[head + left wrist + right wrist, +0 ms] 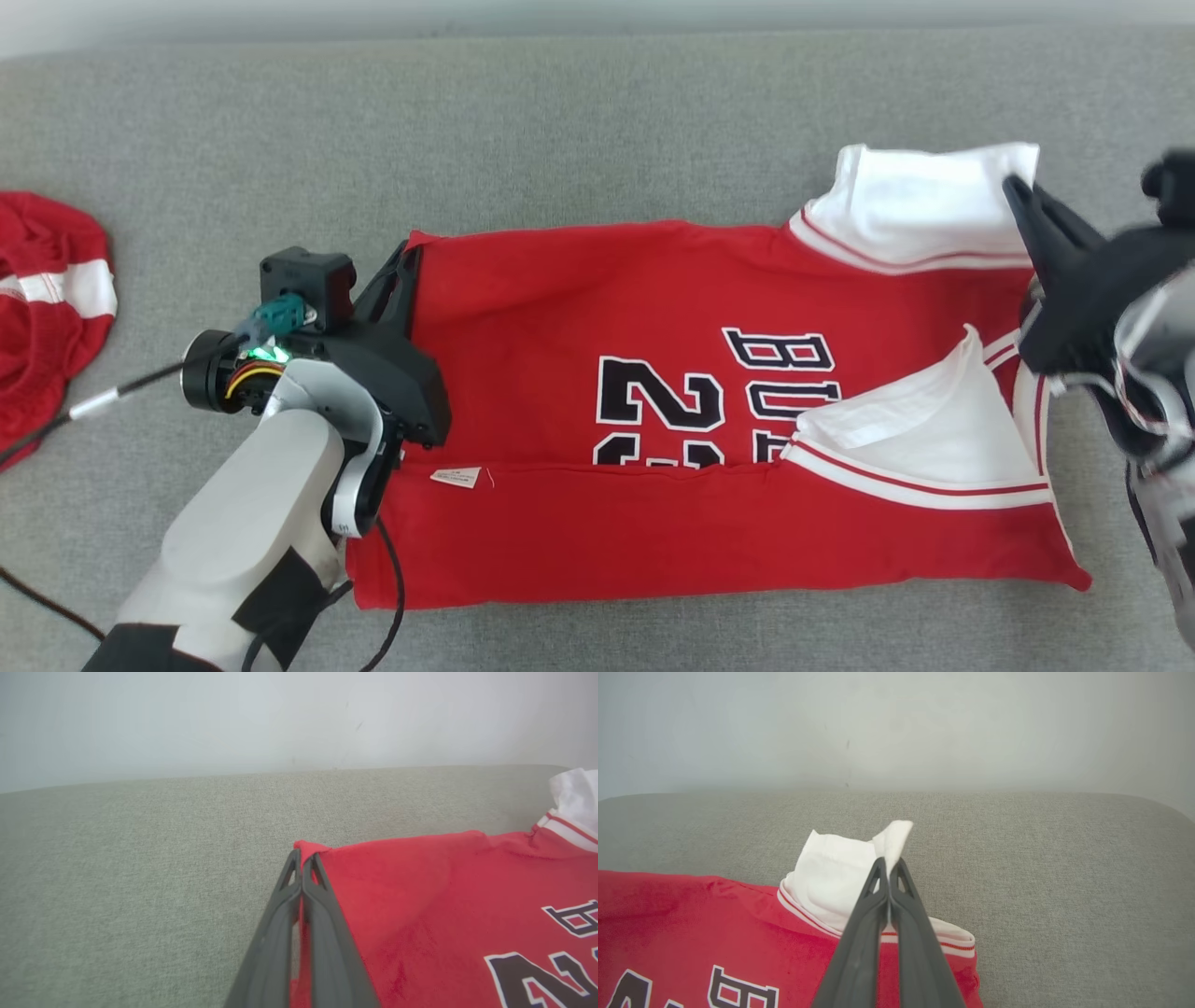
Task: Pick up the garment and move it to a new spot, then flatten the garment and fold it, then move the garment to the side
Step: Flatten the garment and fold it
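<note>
garment (pixel 579 317): red jersey spread across the middle of the grey cushion (pixel 597 121). Hem end is to your left, sleeve end to your right.
fold state: the near long edge looks already turned up over the body. A white tag (pixel 456 477) faces up on that flap, and the flap's edge cuts off the number print (pixel 658 397).
left gripper (pixel 409 254): clenched on the garment's far-left corner, red cloth between the 2 fingers.
right gripper (pixel 1016 191): clenched on the tip of the far sleeve (pixel 915 210), white cloth pinched.
near sleeve (pixel 934 425): lies loose on the chest, partly flipped over.
step: folding, I judge. Both far-edge grips are set, and the body's far edge is already being lifted.
next move: you'd need to go on raising both ends together and keep the far edge taut between them. Carry it toward the near edge and lay it over the flap. Watch that the far sleeve tucks in and doesn't trail.
head view adds: the whole outline, the near flap, and a second red garment (pixel 47 280) at the cushion's left edge.
left wrist view adds: the red corner pokes just past the fingertips and cloth runs down between the fingers. The wall (pixel 299 718) stands behind the cushion's far edge.
right wrist view adds: the sleeve tip stands up off the cushion above the fingertips. The head view blurs that grip.
</note>
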You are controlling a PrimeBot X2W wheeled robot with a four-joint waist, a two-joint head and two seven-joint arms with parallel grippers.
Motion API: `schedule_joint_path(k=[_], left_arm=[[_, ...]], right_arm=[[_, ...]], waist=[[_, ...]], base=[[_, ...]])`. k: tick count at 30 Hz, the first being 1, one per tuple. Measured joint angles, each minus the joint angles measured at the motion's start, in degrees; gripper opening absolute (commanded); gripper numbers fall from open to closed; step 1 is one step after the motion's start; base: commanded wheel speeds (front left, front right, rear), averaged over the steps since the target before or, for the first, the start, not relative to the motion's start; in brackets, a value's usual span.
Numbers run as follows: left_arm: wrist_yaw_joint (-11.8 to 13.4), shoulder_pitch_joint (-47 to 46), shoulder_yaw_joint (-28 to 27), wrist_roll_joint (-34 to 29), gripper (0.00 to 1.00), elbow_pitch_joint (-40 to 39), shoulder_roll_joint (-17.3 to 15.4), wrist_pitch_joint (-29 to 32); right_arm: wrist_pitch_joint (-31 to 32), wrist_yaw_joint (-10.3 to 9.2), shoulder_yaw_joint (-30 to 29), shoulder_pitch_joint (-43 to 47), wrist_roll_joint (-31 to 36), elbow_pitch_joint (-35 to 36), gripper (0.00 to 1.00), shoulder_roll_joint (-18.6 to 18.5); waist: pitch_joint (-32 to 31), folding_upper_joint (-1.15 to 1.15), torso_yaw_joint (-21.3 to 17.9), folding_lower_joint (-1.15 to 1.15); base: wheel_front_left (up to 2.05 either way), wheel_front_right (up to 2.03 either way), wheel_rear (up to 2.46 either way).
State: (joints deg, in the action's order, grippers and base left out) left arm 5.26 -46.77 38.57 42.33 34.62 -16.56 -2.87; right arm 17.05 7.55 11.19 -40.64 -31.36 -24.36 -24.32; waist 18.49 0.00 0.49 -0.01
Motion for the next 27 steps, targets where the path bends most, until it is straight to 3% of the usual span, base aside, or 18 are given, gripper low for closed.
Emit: schedule_joint_path(k=[6, 13, 23, 27], left_arm=[[0.3, 1.5, 0.2, -1.4, 0.00, -1.5, -0.6, -5.2], [1.3, 6.4, 0.9, -1.6, 0.00, -3.0, -1.8, -7.4], [3.9, 15.0, 1.1, -0.8, 0.00, -4.5, -2.7, -8.8], [4.8, 17.0, 0.4, 0.2, 0.00, -5.0, -2.6, -9.2]], right_arm=[[1.0, 0.00, -5.1, 11.6, -0.8, 12.3, 0.00, -0.6], [6.8, 0.00, -12.1, 26.5, 1.3, 25.0, 0.00, 1.4], [12.6, 0.00, -16.7, 36.6, 2.4, 32.9, 0.00, 7.1], [13.5, 0.00, -16.6, 37.9, 4.0, 33.4, 0.00, 7.5]], waist=[[-2.1, 0.00, -0.4, 0.00], [-3.4, 0.00, -1.0, 0.00], [-4.0, 0.00, -1.4, 0.00], [-4.2, 0.00, -1.3, 0.00]], base=[[0.00, 0.00, 0.00], [0.00, 0.00, 0.00], [0.00, 0.00, 0.00], [0.00, 0.00, 0.00]])
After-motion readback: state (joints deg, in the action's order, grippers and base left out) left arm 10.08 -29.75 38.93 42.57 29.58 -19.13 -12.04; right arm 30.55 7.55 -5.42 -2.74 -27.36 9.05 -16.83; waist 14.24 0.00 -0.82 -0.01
